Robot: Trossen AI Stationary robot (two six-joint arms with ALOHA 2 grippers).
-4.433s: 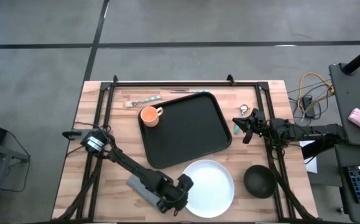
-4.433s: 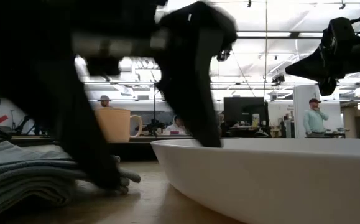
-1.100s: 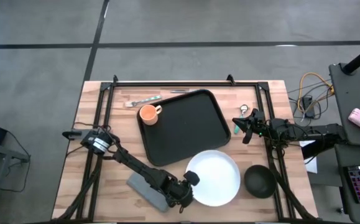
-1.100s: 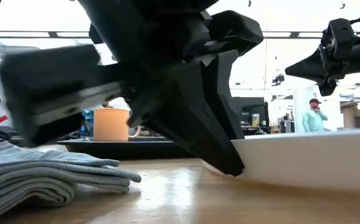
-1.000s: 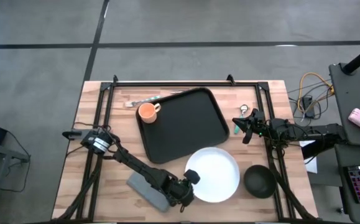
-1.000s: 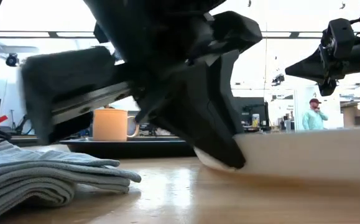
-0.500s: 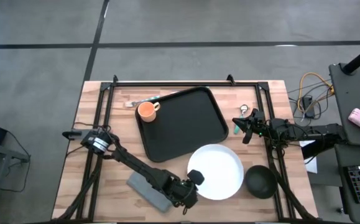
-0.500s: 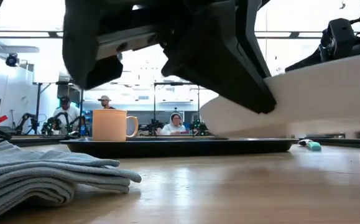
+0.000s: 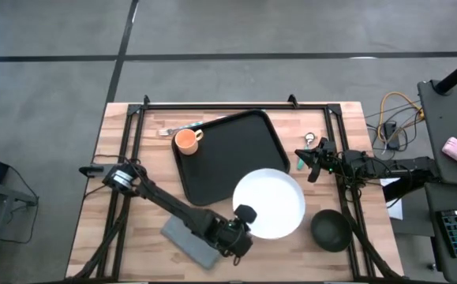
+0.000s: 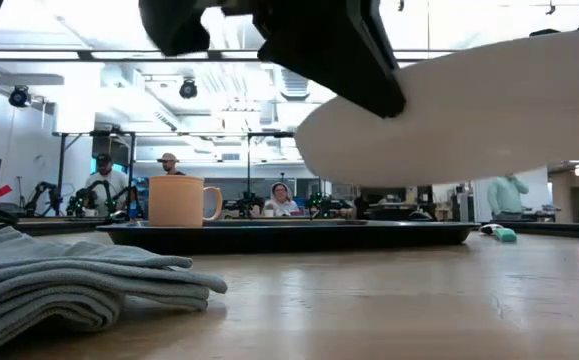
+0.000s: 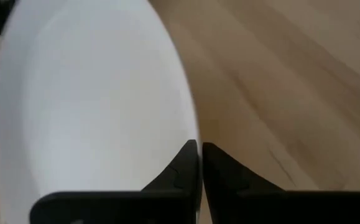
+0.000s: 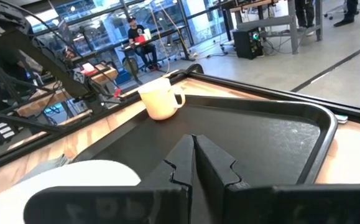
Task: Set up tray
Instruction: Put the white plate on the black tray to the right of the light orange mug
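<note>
Wooden slatted tabletop (image 9: 117, 221), high view: large black rectangular tray (image 9: 232, 162) at centre; orange mug (image 9: 187, 142) in its corner; round white plate (image 9: 269, 203) overlapping tray's near edge, clamped at its rim by left tool (image 9: 244, 214); right tool (image 9: 313, 164), pinched together and empty, beside tray. Low view: plate raised clear of tabletop; folded grey cloth (image 10: 79, 285) near the camera. Left wrist view: fingers (image 11: 183, 174) pinching plate rim.

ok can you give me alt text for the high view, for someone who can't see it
Seen from above, the left gripper grips the rim of a white plate overlapping the near corner of a black tray, which carries an orange mug. A grey cloth and dark bowl sit on the wooden table; the right gripper waits, shut, beside the tray.
</note>
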